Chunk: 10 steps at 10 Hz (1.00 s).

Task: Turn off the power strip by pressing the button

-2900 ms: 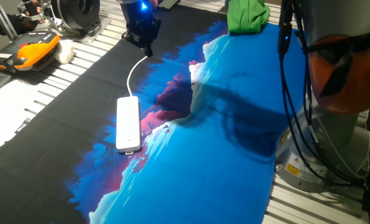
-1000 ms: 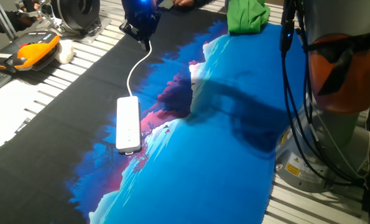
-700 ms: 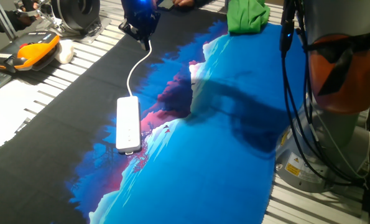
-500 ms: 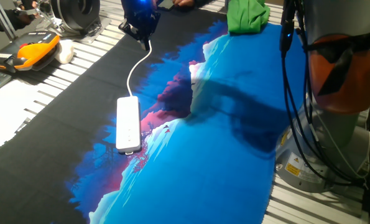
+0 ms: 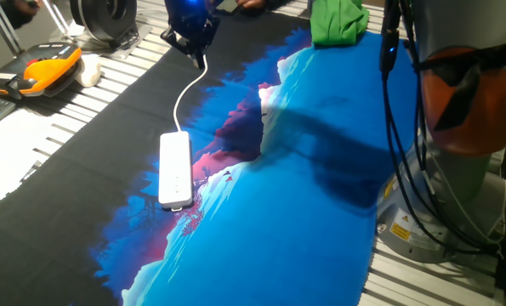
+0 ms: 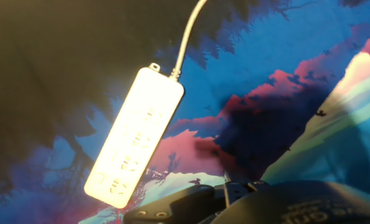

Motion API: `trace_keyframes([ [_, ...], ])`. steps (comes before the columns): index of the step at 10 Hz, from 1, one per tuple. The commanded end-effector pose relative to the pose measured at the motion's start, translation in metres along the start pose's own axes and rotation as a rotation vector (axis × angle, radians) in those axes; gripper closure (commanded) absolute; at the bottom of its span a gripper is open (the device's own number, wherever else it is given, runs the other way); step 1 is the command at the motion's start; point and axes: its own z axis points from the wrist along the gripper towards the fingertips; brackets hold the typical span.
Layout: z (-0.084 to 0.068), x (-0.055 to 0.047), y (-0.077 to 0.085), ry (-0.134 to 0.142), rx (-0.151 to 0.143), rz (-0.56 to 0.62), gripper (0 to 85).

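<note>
Blue and black printed cloth (image 5: 278,212) over the table, green fabric (image 5: 338,21) far edge, orange device (image 5: 44,70) left

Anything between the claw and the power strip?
Nothing visible. The claw hangs over the far end of the mat, apart from the power strip.
</note>
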Motion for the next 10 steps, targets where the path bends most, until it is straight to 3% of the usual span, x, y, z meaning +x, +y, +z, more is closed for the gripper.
trace_keyframes([
  [1,0.000,0.000,0.000,0.013,-0.018,0.015,85.0],
  [2,0.000,0.000,0.000,0.027,-0.043,0.047,85.0],
  [5,0.000,0.000,0.000,0.008,-0.084,0.170,85.0],
  [6,0.000,0.000,0.000,-0.008,-0.083,0.208,85.0],
  [7,0.002,-0.001,0.004,-0.009,-0.121,0.262,68.0],
  [9,0.013,-0.007,0.019,-0.009,-0.131,0.303,68.0],
  [10,0.022,-0.012,0.029,-0.023,-0.127,0.319,68.0],
])
